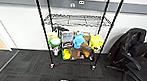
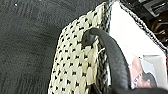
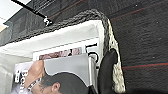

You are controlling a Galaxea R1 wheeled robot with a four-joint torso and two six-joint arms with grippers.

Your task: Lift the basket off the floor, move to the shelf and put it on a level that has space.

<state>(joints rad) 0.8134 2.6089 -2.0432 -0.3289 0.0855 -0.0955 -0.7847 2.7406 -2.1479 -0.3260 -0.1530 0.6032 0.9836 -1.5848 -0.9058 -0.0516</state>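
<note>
Inspecting both wrists, we find the left gripper (image 2: 110,62) hooked over one end wall of the basket (image 2: 75,62) and the right gripper (image 3: 106,72) over the opposite one, each clamping the rim. One basket, above the carpet floor (image 1: 25,65), faces one shelf (image 1: 76,31).

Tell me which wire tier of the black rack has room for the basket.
The upper wire-grid tier of the tall black metal wire rack looks bare, as far as the head view shows. The lower tier is crowded with colourful items, including a blue one.
</note>
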